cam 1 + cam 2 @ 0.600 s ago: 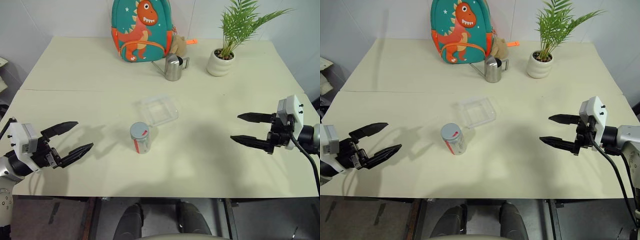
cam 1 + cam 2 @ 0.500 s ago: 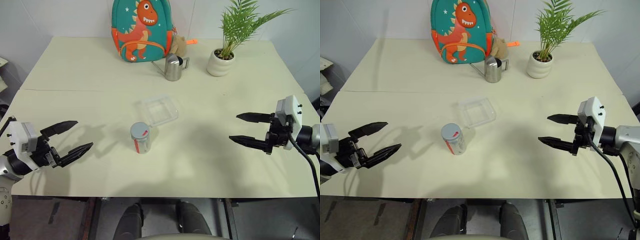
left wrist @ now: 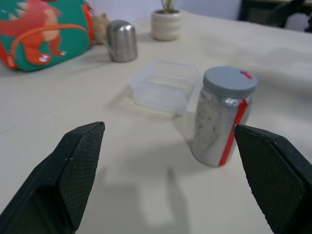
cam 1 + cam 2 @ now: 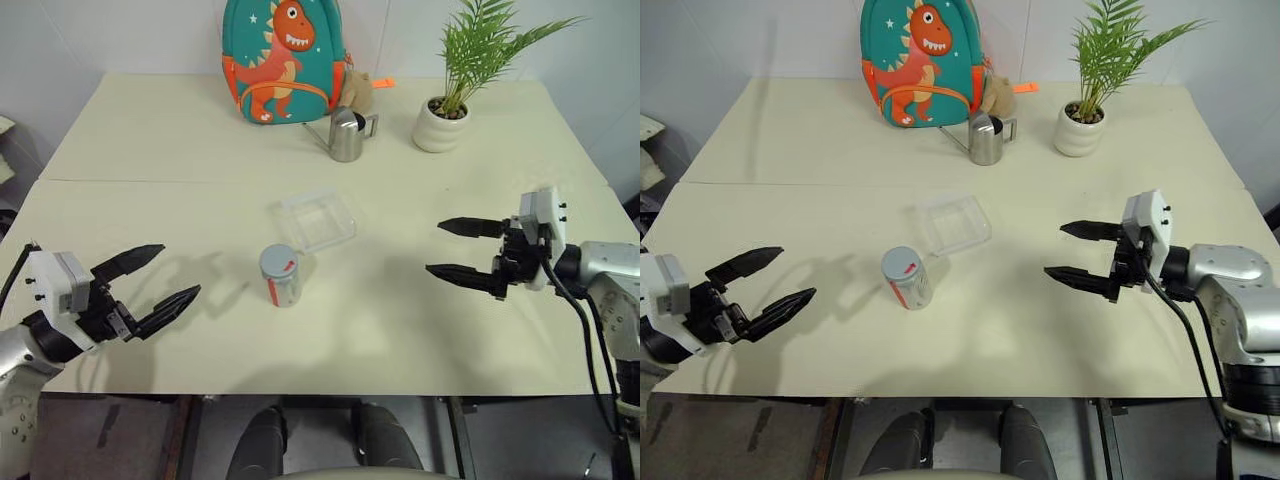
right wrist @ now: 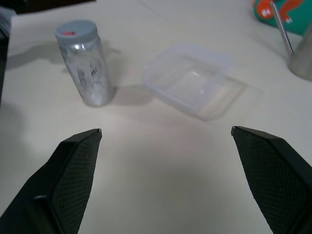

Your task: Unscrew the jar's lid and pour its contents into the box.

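Jar (image 4: 281,279) stands upright mid-table (image 4: 150,140), lid (image 4: 279,262) on, so its contents are hidden. Clear box (image 4: 318,220) sits just behind it, faint against the table. Left claw (image 4: 150,285) and right claw (image 4: 462,249) both hang wide open, empty, well apart from the jar.

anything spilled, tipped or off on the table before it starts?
Nothing stands out. The jar stands upright with the lid still on, apart from the box, which lies flat and looks empty. No spill on the table. Left hand and right hand are open, holding nothing.
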